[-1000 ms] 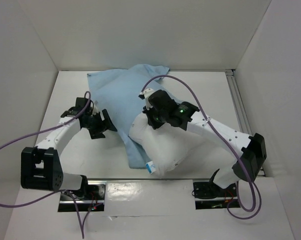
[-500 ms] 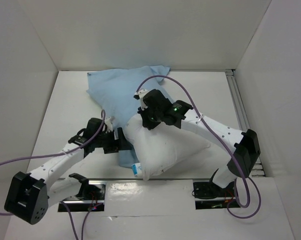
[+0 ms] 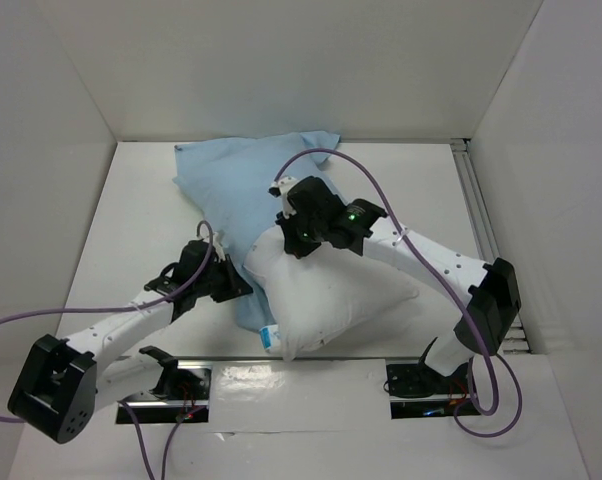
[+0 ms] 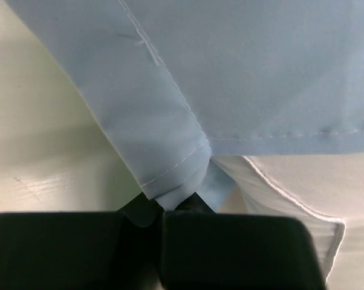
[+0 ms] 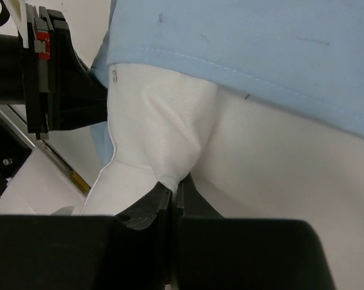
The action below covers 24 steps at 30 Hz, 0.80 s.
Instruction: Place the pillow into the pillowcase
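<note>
The plump white pillow (image 3: 336, 295) lies at the table's middle, its blue-and-white label (image 3: 270, 337) at the near corner. Its far end sits in the mouth of the light blue pillowcase (image 3: 236, 185), which spreads toward the back left. My left gripper (image 3: 237, 284) is shut on the pillowcase's near hem; the left wrist view shows the folded blue hem (image 4: 170, 175) pinched in the left gripper (image 4: 173, 204), with the pillow (image 4: 303, 187) beside it. My right gripper (image 3: 287, 240) is shut on a pinch of pillow fabric (image 5: 170, 163), seen at the right gripper (image 5: 173, 186), just under the pillowcase edge (image 5: 260, 48).
White walls close in the table at the back and on both sides. A metal rail (image 3: 478, 215) runs along the right edge. Purple cables (image 3: 381, 190) loop over both arms. A shiny base plate (image 3: 281, 375) lies at the near edge.
My left arm swung in from the left to the pillowcase's near edge and closed on its hem. The pillow shifted slightly left with the right gripper, which stayed shut.
</note>
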Tool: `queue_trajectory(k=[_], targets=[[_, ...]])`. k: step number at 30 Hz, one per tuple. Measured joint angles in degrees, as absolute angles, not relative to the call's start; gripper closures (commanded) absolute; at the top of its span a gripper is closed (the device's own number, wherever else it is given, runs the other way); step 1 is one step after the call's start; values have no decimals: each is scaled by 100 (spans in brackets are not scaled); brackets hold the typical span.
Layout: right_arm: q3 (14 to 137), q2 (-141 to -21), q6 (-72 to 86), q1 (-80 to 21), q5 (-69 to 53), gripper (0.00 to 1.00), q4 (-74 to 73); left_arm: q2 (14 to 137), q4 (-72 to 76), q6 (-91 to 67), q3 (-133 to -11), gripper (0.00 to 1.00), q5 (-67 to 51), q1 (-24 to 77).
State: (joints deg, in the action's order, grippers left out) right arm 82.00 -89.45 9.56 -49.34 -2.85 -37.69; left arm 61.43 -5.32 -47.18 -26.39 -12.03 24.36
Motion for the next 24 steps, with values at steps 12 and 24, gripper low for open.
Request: queue_trajectory(k=[12, 24], targets=[[11034, -10833, 1017, -4604, 102, 100, -4427, 4576, -987, -5037, -3317, 100, -1900, 2412], [10029, -10127, 1208, -3994, 913, 100, -2294, 5339, 414, -5583, -5009, 100, -4058, 2377]])
